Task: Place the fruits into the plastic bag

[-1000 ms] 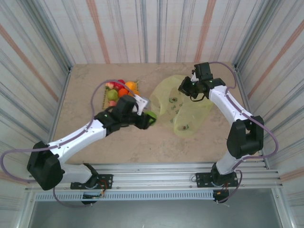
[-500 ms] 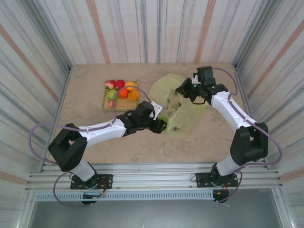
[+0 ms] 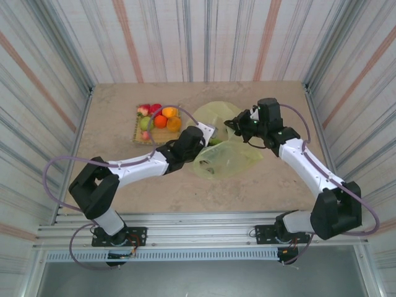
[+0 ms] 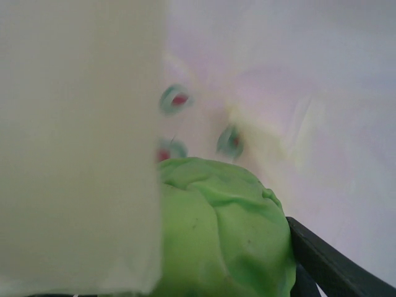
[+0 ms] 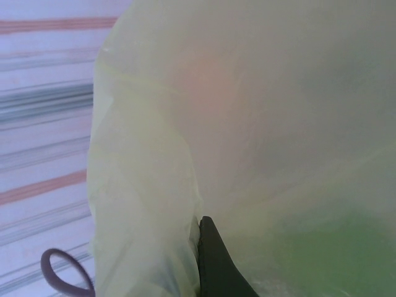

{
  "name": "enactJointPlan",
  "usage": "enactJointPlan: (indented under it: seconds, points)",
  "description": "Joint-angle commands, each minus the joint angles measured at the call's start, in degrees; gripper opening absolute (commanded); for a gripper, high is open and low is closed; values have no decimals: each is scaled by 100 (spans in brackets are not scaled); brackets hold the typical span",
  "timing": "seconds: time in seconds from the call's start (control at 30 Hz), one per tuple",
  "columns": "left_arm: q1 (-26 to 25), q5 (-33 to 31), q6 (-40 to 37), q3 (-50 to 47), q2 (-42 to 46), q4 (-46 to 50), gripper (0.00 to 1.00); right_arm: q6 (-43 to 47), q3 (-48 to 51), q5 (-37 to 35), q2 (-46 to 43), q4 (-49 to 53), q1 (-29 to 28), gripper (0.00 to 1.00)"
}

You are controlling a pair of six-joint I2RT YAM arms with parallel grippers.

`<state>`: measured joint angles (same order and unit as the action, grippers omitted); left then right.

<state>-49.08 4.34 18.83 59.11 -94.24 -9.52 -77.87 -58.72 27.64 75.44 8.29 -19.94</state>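
In the left wrist view a green fruit (image 4: pixel 223 235) sits between my left gripper's fingers (image 4: pixel 325 263), with pale bag film and its printed spots around it. From above, the left gripper (image 3: pixel 209 140) reaches into the mouth of the plastic bag (image 3: pixel 230 158), gripping that green fruit (image 3: pixel 215 142). My right gripper (image 3: pixel 239 124) is shut on the bag's upper edge and holds it up. Its dark finger (image 5: pixel 216 263) pinches the translucent film (image 5: pixel 260 111). Several red, orange and green fruits (image 3: pixel 159 119) lie on the woven mat (image 3: pixel 137 135) at the back left.
Corrugated striped walls enclose the beige table (image 3: pixel 111 99) on three sides. The left arm (image 3: pixel 136 168) stretches diagonally across the middle. A metal rail (image 3: pixel 198 226) runs along the near edge. Bare tabletop lies in front of the bag.
My left arm has swung right with the green fruit, from beside the mat into the bag's mouth. The right gripper has drawn the bag's edge up and leftward, and the bag has bunched.
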Motion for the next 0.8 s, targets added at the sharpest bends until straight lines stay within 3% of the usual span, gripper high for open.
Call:
enactJointPlan:
  seconds: [0.0, 0.47, 0.77]
  points:
    - [-45, -442, 257, 237, -268, -415, 52, -707, 130, -246, -219, -362, -140, 0]
    - [-58, -934, 912, 976, -1903, -1082, 66, -1081, 597, -53, -154, -944, -89, 0]
    - [-58, -739, 673, 892, -1671, -914, 85, -854, 799, -52, -238, -761, 230, 0]
